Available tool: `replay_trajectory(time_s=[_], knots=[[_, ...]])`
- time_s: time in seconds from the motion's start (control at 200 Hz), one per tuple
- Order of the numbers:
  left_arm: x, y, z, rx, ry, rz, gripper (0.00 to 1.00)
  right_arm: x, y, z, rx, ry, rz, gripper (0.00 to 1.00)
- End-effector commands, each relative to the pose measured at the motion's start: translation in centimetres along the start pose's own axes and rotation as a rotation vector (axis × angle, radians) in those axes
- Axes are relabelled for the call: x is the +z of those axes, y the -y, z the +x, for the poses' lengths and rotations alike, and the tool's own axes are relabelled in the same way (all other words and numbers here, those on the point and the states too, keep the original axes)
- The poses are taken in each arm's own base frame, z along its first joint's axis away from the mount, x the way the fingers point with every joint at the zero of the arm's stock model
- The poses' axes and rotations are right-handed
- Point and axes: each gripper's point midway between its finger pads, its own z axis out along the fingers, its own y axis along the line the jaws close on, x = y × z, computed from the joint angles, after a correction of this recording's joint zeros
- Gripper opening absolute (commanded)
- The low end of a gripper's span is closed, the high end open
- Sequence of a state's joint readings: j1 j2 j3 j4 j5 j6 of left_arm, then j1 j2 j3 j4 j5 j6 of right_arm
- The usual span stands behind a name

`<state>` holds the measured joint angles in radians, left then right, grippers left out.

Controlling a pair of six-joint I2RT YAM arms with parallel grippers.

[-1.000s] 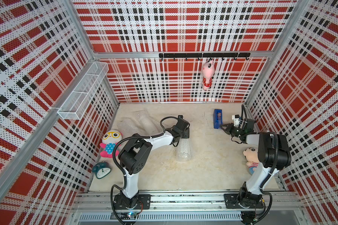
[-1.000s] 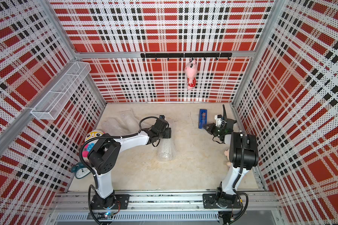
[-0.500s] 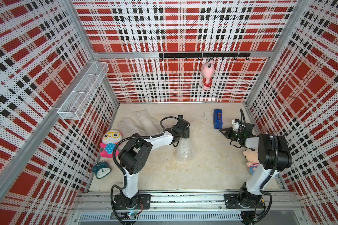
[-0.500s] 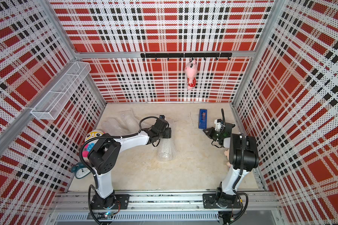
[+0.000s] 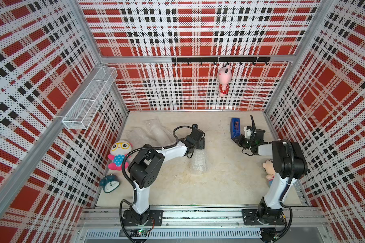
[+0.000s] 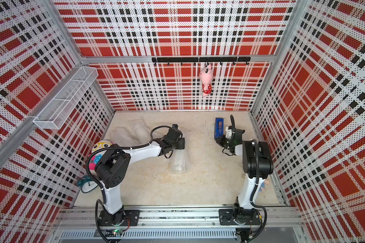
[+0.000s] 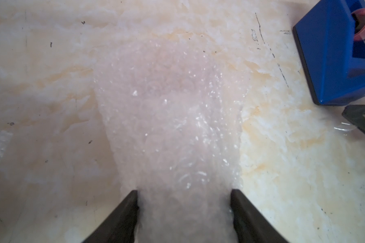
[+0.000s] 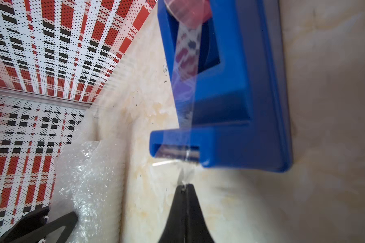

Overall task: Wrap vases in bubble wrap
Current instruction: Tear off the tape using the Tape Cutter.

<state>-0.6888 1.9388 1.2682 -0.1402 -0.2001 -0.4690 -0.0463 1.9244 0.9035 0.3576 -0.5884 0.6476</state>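
Mid-table, left gripper [image 7: 183, 191] clamps translucent bubble wrap roll [image 7: 171, 117]. At 2 o'clock, right gripper [image 8: 185, 186] pinches clear tape [image 8: 185, 90] off blue dispenser [image 8: 251, 105].

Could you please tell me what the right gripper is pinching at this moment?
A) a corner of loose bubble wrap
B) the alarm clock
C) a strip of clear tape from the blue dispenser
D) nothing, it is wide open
C: in the right wrist view the right gripper has its fingers closed on a strip of clear tape that runs back to the blue tape dispenser.
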Motion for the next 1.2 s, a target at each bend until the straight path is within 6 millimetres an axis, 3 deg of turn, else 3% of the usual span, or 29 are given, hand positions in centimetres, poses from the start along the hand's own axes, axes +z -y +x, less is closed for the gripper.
replay_trajectory(time_s=[0.0, 0.301, 0.777, 1.192], knots=[[1.4, -1.4, 3.2, 0.03, -0.1, -0.05, 0.69, 0.7, 1.3, 2.7, 0.013, -0.08, 0.093, 0.0], [1.1, -1.5, 3.0, 0.028, -0.093, -0.049, 0.69, -0.7, 2.7, 2.5, 0.04, -0.052, 0.222, 0.0], [1.0, -2.4, 2.9, 0.011, -0.084, -0.038, 0.69, -0.3, 2.6, 4.1, 0.034, -0.053, 0.388, 0.0], [0.7, -2.8, 2.5, -0.003, -0.069, -0.021, 0.69, -2.6, 5.1, 4.9, -0.018, -0.083, 0.612, 0.0]])
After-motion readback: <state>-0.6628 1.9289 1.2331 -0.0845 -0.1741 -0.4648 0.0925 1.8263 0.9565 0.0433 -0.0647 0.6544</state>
